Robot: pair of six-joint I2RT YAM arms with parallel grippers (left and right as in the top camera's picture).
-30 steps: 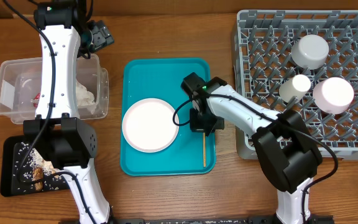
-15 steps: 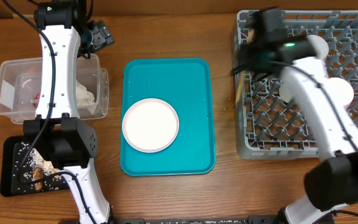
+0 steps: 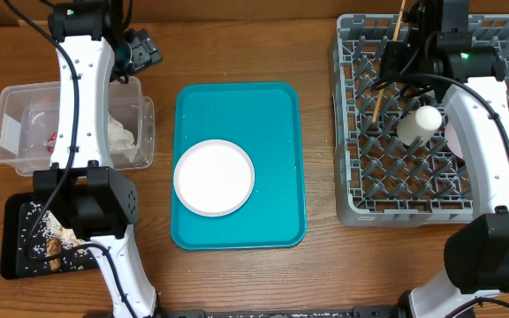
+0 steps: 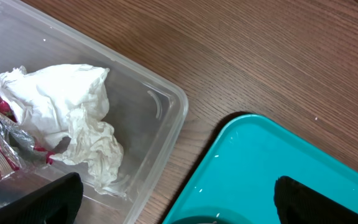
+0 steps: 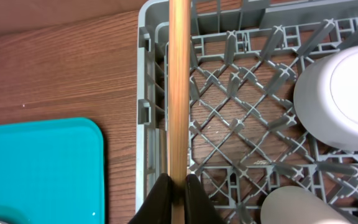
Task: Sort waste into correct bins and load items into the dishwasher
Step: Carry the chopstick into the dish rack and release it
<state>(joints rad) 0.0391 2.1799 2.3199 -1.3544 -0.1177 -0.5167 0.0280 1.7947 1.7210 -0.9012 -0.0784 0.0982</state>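
Note:
My right gripper (image 3: 405, 55) (image 5: 176, 200) is shut on a thin wooden chopstick (image 3: 387, 75) (image 5: 178, 87). It holds the stick in the air over the far left part of the dishwasher (image 3: 369, 190) (image 5: 229, 143), a grey peg rack. A white cup (image 3: 421, 124) (image 5: 294, 210) and a light grey bowl (image 5: 344, 96) sit in the rack. The round pale plate (image 3: 214, 177) lies on the teal tray (image 3: 277, 132). My left gripper (image 3: 141, 49) (image 4: 182, 205) hangs open over the corner of the clear tub (image 3: 7, 132) (image 4: 166, 109), which holds crumpled white napkins (image 4: 73, 118).
A black tray (image 3: 16, 216) with rice grains and brown scraps lies at the front left, partly under the left arm. The teal tray's corner (image 4: 278, 162) reaches into the left wrist view. Bare wood separates the teal tray from the rack.
My right gripper has lifted the chopstick off the teal tray and carried it right and back, over the rack. The left arm has not moved.

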